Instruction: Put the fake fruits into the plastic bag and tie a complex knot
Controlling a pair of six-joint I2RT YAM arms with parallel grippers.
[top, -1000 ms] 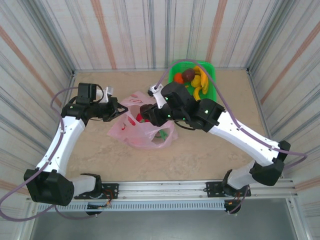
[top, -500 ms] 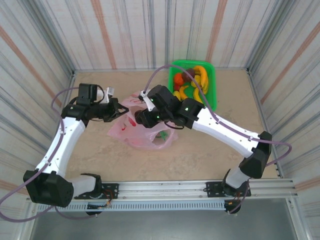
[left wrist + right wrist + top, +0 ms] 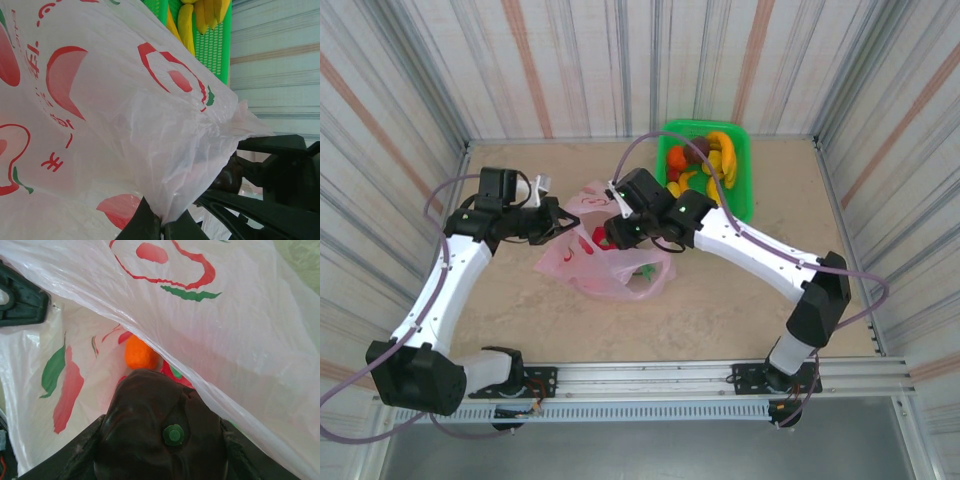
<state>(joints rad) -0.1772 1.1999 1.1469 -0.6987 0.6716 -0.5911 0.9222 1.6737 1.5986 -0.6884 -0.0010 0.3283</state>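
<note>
The pink plastic bag [image 3: 605,268] lies mid-table with its mouth held up. My left gripper [image 3: 556,222] is shut on the bag's rim; in the left wrist view its fingertips [image 3: 150,226] pinch a bunch of the film [image 3: 125,125]. My right gripper [image 3: 607,234] is at the bag's mouth, shut on a dark maroon fruit [image 3: 160,435] with a green stem plug. An orange fruit [image 3: 141,353] and a red piece [image 3: 176,374] lie inside the bag, just beyond the maroon one. Bag film [image 3: 240,340] drapes over the right side of the opening.
The green mesh basket [image 3: 744,150] stands at the back right with yellow bananas [image 3: 720,160] and other fruits in it; its wall [image 3: 212,47] and bananas [image 3: 186,22] rise behind the bag. Striped walls close in the table on three sides.
My right gripper has lowered the maroon fruit into the bag's mouth. The left gripper has kept its grip in place.
</note>
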